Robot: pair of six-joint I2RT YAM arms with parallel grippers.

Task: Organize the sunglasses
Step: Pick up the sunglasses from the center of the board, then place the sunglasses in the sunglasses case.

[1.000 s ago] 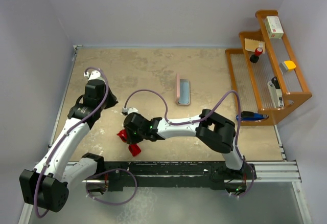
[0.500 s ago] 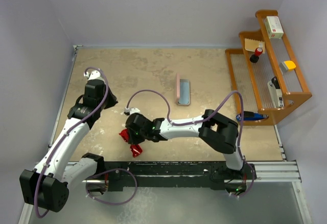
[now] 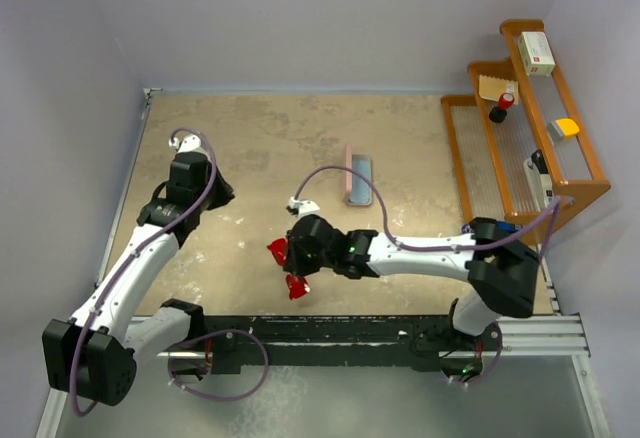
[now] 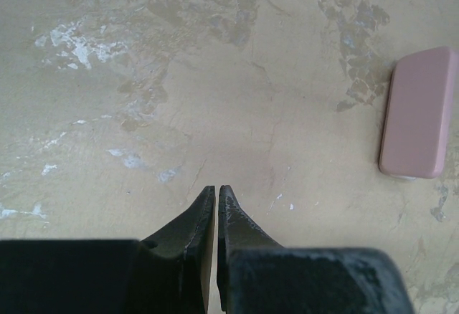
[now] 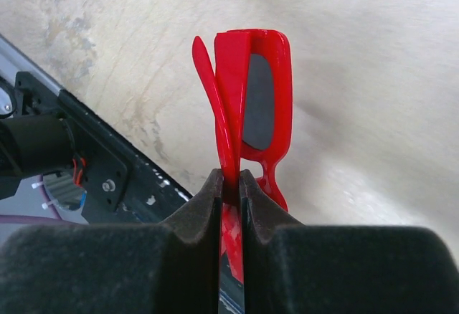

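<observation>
The red sunglasses (image 5: 247,106) hang folded between the fingers of my right gripper (image 5: 230,179), which is shut on their arms. From above, the sunglasses (image 3: 287,266) are near the table's front edge, left of the right wrist, lifted off the surface. My left gripper (image 4: 216,191) is shut on nothing and hovers over bare tabletop at the left. A pink case (image 4: 419,113) lies to the right in the left wrist view; in the top view the case (image 3: 358,176) sits at mid table, beyond the sunglasses.
A wooden rack (image 3: 520,138) with small items stands at the right edge. A black rail (image 3: 350,333) runs along the table's front, close under the sunglasses. Grey walls close in the left and back sides.
My right gripper closed on the sunglasses and carried them to the right along the front edge. The left arm has barely moved.
</observation>
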